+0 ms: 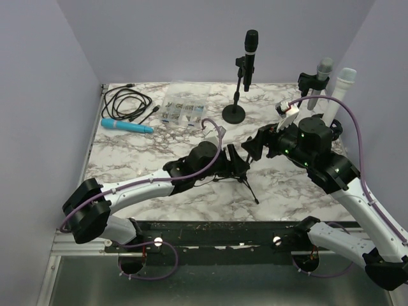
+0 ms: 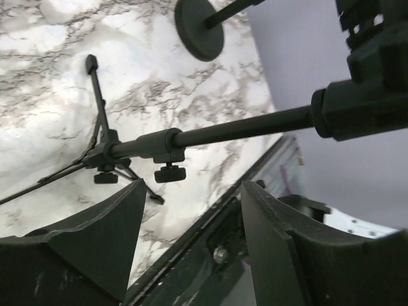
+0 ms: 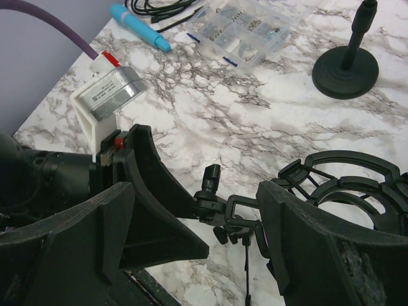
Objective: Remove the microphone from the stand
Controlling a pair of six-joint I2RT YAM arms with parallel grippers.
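The black microphone [image 1: 252,46] stands upright in the clip of a round-base stand [image 1: 234,113] at 12 o'clock on the worktop [image 1: 146,159], well apart from both grippers. The left gripper [image 2: 194,191] and right gripper [image 3: 197,191] are spread wide and grasp nothing. They meet at centre around a small tripod stand [image 2: 105,156], whose pole crosses just beyond the left fingertips. Open marble lies between them and the microphone. Two pale microphones [image 1: 346,80] crowd the 2 o'clock edge. The tripod's ring mount [image 3: 357,154] is partly hidden behind the right finger.

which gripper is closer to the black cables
Left, narrowly. The left gripper is at mid-table, to the right of the cables and nearer the bases; the right gripper sits just beyond it, farther right.
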